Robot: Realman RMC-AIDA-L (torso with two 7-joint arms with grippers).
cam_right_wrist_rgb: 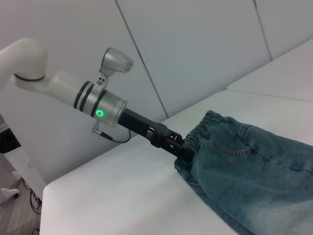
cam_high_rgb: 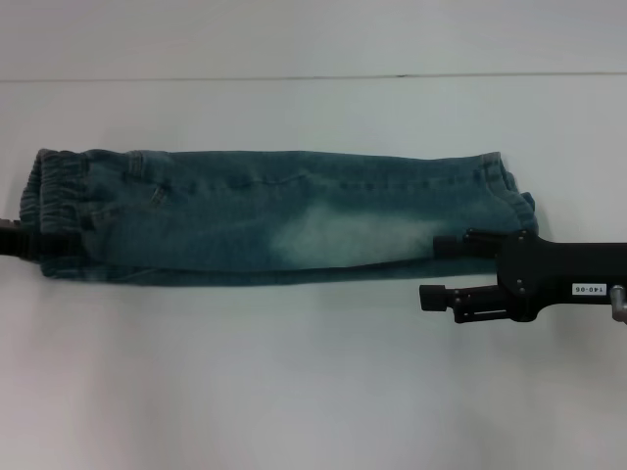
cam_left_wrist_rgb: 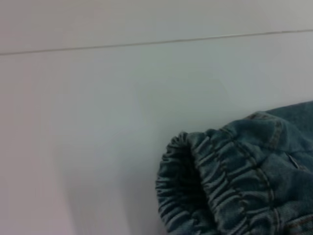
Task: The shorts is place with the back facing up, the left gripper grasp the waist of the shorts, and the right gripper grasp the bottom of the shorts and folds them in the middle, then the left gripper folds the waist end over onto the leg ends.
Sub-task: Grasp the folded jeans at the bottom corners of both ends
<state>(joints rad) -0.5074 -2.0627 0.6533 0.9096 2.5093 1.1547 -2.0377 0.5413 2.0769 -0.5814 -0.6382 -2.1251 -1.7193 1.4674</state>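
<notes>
The blue denim shorts (cam_high_rgb: 274, 220) lie flat across the white table, folded lengthwise into a long band. The elastic waist (cam_high_rgb: 54, 191) is at the left and the leg ends (cam_high_rgb: 509, 186) at the right. At the table's left edge my left gripper (cam_high_rgb: 29, 243) is open at the near corner of the waist. The right wrist view shows this left gripper (cam_right_wrist_rgb: 182, 147) open at the gathered waistband (cam_right_wrist_rgb: 210, 125). My right gripper (cam_high_rgb: 439, 271) is open at the near right. Its upper finger lies over the shorts' front edge and its lower finger is off the cloth. The left wrist view shows the waistband (cam_left_wrist_rgb: 205, 186) close up.
The white table (cam_high_rgb: 294, 392) stretches bare in front of the shorts, and a seam line (cam_high_rgb: 294, 77) runs across behind them. My left arm (cam_right_wrist_rgb: 98, 105) with a green light reaches in from beyond the table's edge (cam_right_wrist_rgb: 98, 171).
</notes>
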